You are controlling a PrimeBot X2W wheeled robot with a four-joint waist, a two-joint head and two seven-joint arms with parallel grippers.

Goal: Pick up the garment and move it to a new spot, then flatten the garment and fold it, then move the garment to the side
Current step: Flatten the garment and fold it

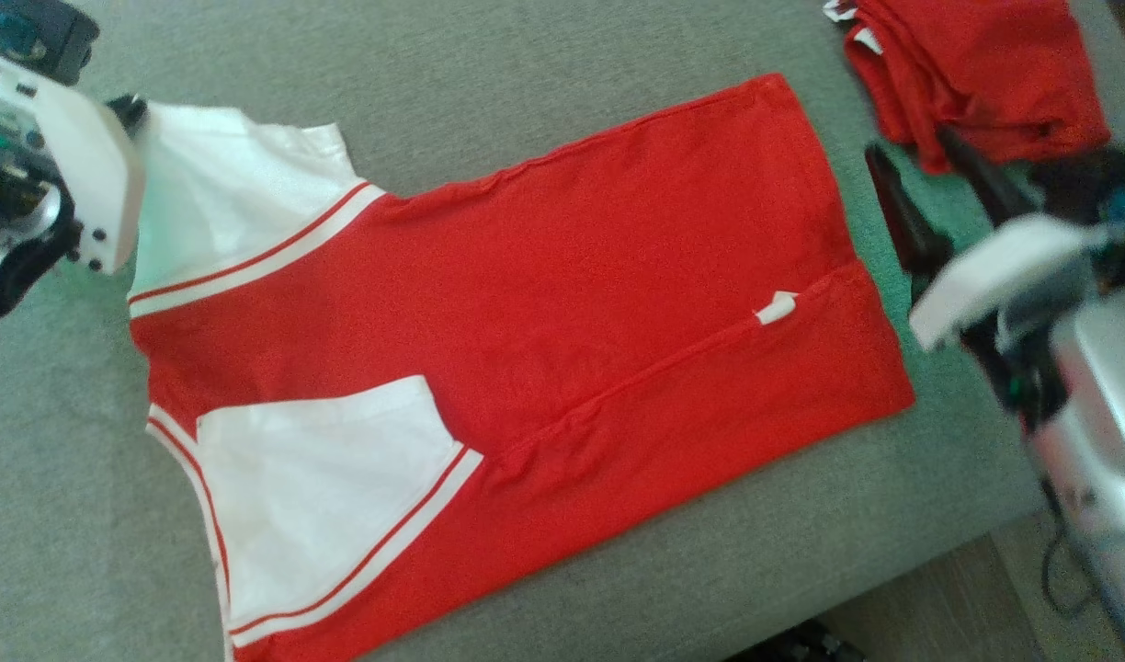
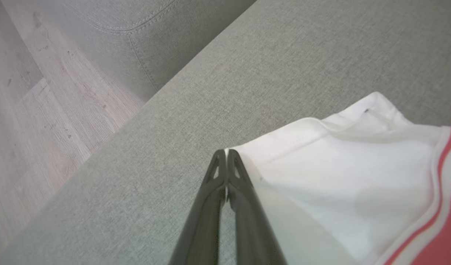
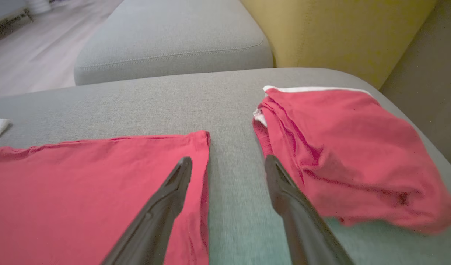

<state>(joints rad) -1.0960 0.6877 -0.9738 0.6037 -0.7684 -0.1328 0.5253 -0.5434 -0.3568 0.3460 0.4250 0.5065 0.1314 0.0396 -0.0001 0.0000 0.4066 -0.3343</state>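
You are working on the flatten/fold step now. The garment [image 1: 572, 276] is lying spread on the grey sofa cushion [image 1: 526, 74], mid head view, with its hem pointing to 3 o'clock.

Your left hand [image 2: 225, 156] is pinching shut on the corner of the upper white sleeve [image 2: 339, 165], approx. 10 o'clock from the garment's middle. Your right hand [image 3: 228, 161] is standing wide and holding nothing. It is at 3 o'clock, just beside the hem.

To do it well, I think:
- Be lifting the sleeve only a little and carrying it toward 4 o'clock, over the red body, so the cloth is not dragging.
- Be closing the right hand on the hem corner before any pulling, w/ both sides moving evenly.
- Be watching the bunched garment [image 1: 985, 74] at 1 o'clock, as it is near.

Count:
- 2 red garments: 1 spread, 1 bunched.
- 2 white sleeves, incl. the lower sleeve [image 1: 323, 487] at 7 o'clock.
- 1 small white tag [image 1: 776, 308].
- 2 hands.
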